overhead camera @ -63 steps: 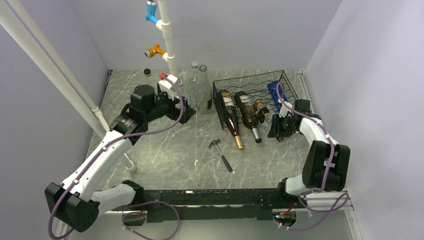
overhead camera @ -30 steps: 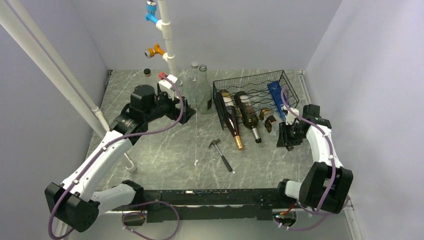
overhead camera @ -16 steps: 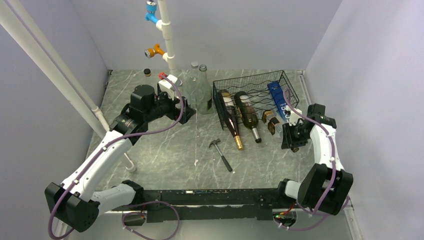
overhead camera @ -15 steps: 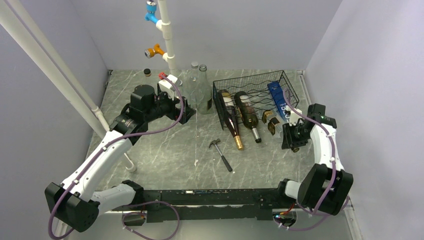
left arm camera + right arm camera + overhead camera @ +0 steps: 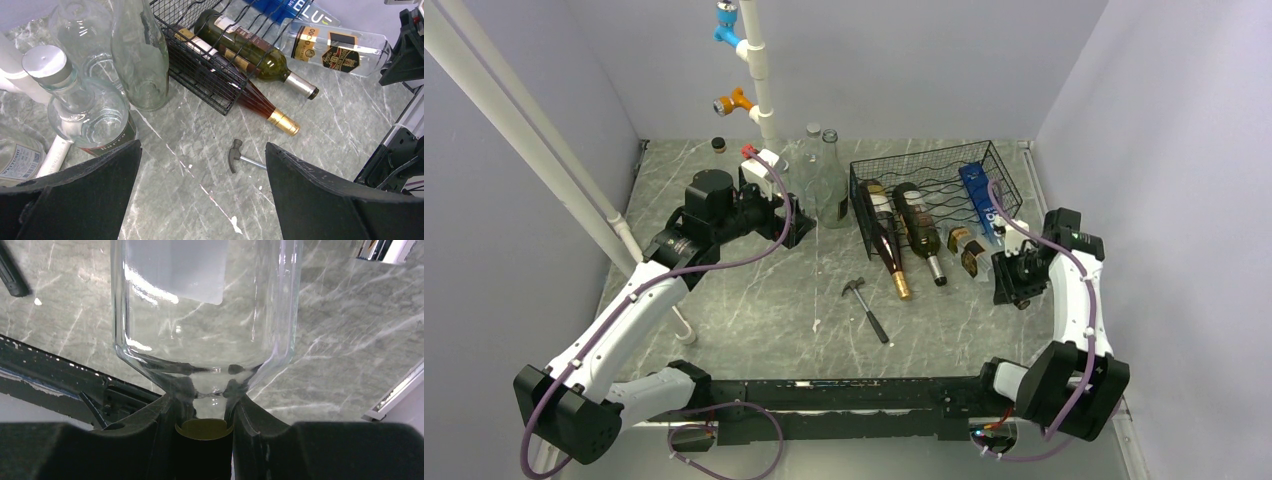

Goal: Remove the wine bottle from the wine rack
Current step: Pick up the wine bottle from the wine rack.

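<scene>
The black wire wine rack (image 5: pixel 934 172) stands at the back right and also shows in the left wrist view (image 5: pixel 210 75). My right gripper (image 5: pixel 1008 274) is shut on the neck of a clear wine bottle (image 5: pixel 969 250) with a black and gold label and a gold cap. The bottle is held up off the table, in front of the rack. In the right wrist view the fingers (image 5: pixel 160 415) clamp the neck below the clear bottle's shoulder (image 5: pixel 205 315). The bottle shows in the left wrist view too (image 5: pixel 340 47). My left gripper (image 5: pixel 794 228) is open and empty beside standing clear bottles.
Two dark wine bottles (image 5: pixel 882 232) (image 5: pixel 921 228) lie in the rack with necks sticking out. A blue box (image 5: pixel 980 195) lies in its right side. Two clear bottles (image 5: pixel 830 185) stand left of the rack. A small hammer (image 5: pixel 865 305) lies mid-table.
My right gripper has drawn back toward the near right, pulling the clear bottle out along the rack. The left arm has not moved.
</scene>
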Tool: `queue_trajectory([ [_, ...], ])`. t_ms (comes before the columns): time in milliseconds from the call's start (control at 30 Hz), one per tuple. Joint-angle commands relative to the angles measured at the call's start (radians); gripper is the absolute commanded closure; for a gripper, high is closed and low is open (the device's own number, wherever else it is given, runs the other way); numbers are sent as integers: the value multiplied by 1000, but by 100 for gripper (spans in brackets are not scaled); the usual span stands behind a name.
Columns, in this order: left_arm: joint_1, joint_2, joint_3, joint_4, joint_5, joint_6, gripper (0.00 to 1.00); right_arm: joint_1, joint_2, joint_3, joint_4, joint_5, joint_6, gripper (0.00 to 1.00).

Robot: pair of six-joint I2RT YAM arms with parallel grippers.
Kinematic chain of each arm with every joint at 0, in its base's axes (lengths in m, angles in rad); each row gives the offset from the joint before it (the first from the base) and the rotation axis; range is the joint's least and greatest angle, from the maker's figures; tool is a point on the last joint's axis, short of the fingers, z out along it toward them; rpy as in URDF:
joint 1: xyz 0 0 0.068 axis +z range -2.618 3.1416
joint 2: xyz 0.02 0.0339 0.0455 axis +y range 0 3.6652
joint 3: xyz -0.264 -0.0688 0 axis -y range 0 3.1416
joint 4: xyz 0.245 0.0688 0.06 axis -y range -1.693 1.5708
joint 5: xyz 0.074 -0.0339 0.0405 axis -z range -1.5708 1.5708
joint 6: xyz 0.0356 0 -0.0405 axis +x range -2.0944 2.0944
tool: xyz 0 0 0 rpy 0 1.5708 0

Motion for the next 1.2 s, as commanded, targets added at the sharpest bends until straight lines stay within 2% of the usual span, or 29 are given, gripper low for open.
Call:
queue_trajectory([
  [0,3,-8,-4,39,-4,12,1,-9,-72,85,11,-48,-52,100],
  [867,3,15,-6,42,13,10,1,-16,-186,242,-241,-113,-161,100],
  [1167,3,0,-24,82,136,37,1,-12,-153,339,-352,-190,-268,100],
])
